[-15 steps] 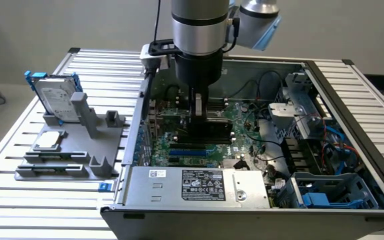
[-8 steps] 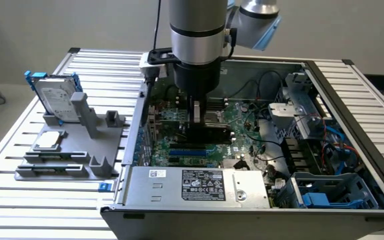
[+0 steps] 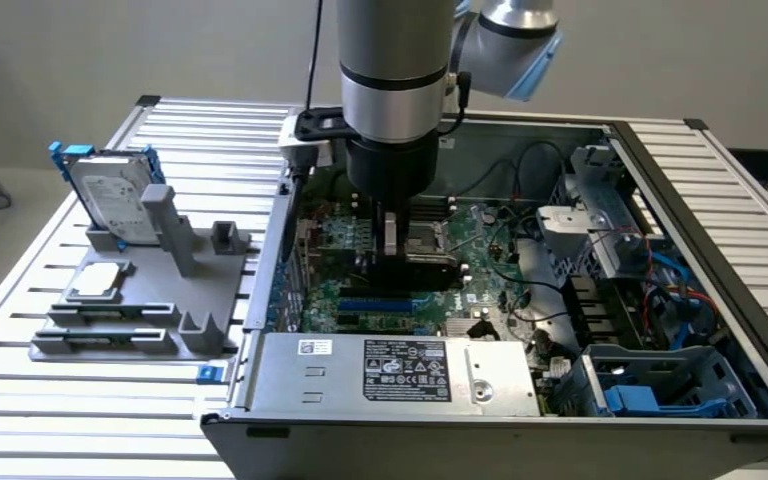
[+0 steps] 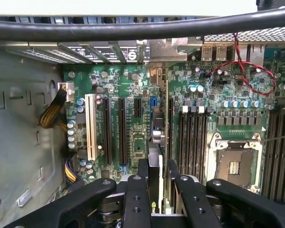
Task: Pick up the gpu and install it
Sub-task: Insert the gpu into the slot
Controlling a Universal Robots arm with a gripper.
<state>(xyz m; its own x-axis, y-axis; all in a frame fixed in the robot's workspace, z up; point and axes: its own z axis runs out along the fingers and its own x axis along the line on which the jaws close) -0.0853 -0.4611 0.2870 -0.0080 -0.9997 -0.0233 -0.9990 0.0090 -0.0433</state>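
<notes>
My gripper reaches down into the open computer case and is shut on the gpu, a black card held low over the green motherboard. In the wrist view the gpu stands edge-on between my black fingers, with a strip of green board showing at its near end. It runs toward the case's rear bracket openings, between the long black expansion slots and the memory slots. Whether its edge sits in a slot I cannot tell.
A power supply fills the case's near side, and a drive cage with blue parts sits at the exterior view's right. Outside the case, a grey fixture holds a silver hard drive. An empty CPU socket and red wires lie near the card.
</notes>
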